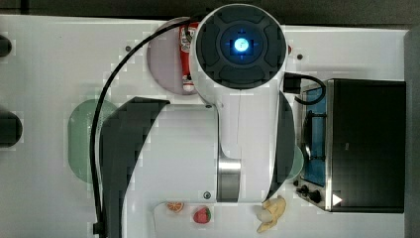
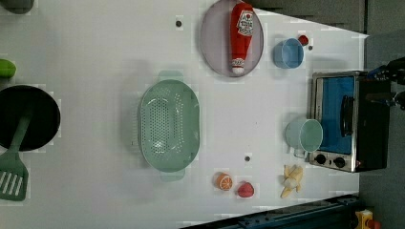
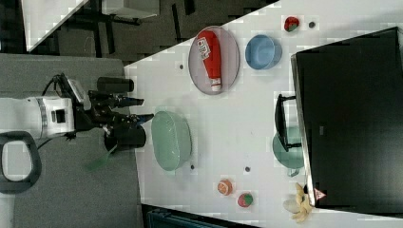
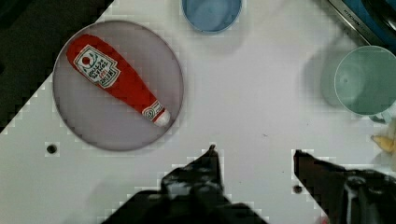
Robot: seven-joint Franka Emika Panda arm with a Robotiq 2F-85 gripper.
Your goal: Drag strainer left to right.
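Observation:
The strainer [image 2: 168,125] is a large pale mint-green oval colander with a holed bottom, resting on the white table [image 2: 95,71]. It also appears in the right view [image 3: 171,140], and its edge peeks out beside the arm in the top view [image 1: 79,136]. My gripper [image 3: 146,108] hangs off the arm at the right view's left, apart from the strainer. In the wrist view the gripper [image 4: 255,154] is open over bare table, with nothing between its black fingers [image 4: 210,161].
A grey plate [image 2: 212,52] holds a red ketchup bottle [image 2: 241,33]. A blue bowl [image 2: 288,52], a mint mug [image 2: 305,135] and a toaster oven [image 2: 348,119] stand toward the left view's right. An orange slice [image 2: 223,181], a strawberry [image 2: 245,190] and a banana [image 2: 291,180] lie close by. A black pan [image 2: 26,117] and a spatula [image 2: 13,167] lie at the left view's left.

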